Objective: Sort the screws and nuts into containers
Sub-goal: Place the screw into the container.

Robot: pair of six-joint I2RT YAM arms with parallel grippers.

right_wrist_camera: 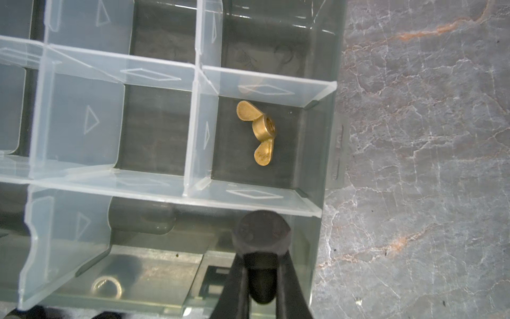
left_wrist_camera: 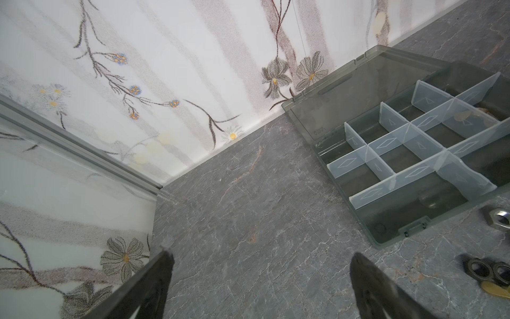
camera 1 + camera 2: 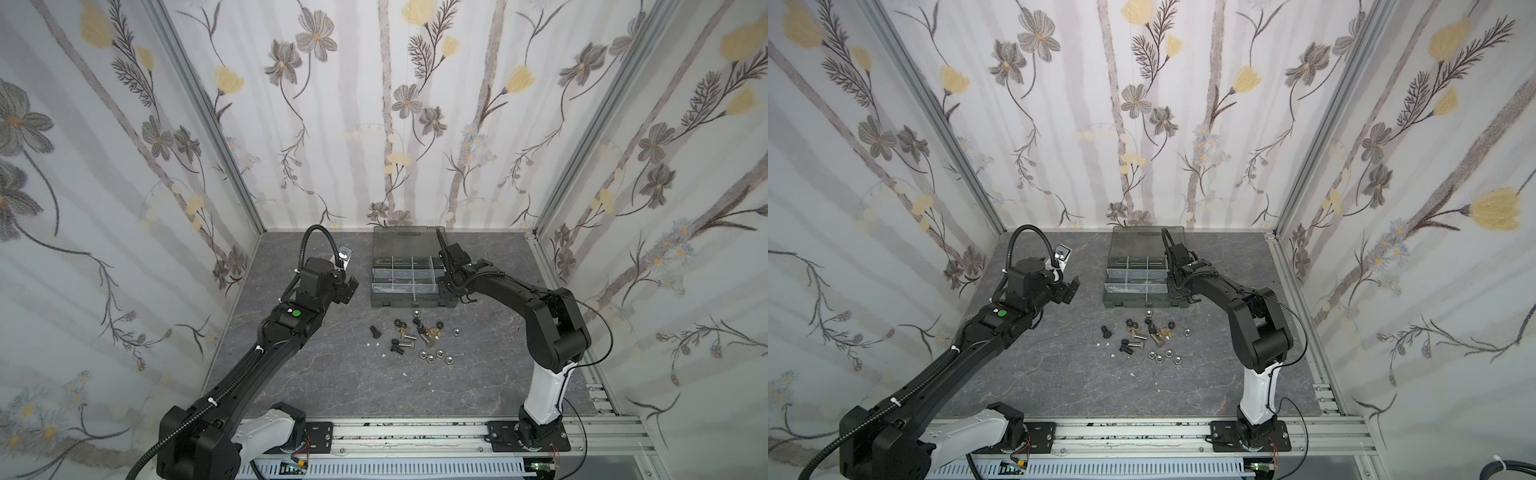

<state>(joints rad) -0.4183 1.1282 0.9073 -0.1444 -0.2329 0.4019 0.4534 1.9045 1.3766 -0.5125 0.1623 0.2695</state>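
Right wrist view: my right claw (image 1: 260, 266) clamps a black screw (image 1: 260, 234), its head pointing toward the wing nut (image 1: 259, 132).

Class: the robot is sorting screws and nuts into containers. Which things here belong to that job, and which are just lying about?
Belong to the job:
dark grey plastic organizer case
brass wing nut inside it
black hex-head bolt, gripped in the right tool
loose black and silver screws
loose black, silver and brass nuts

Just lying about:
tiny white flecks on the grey marbled tabletop
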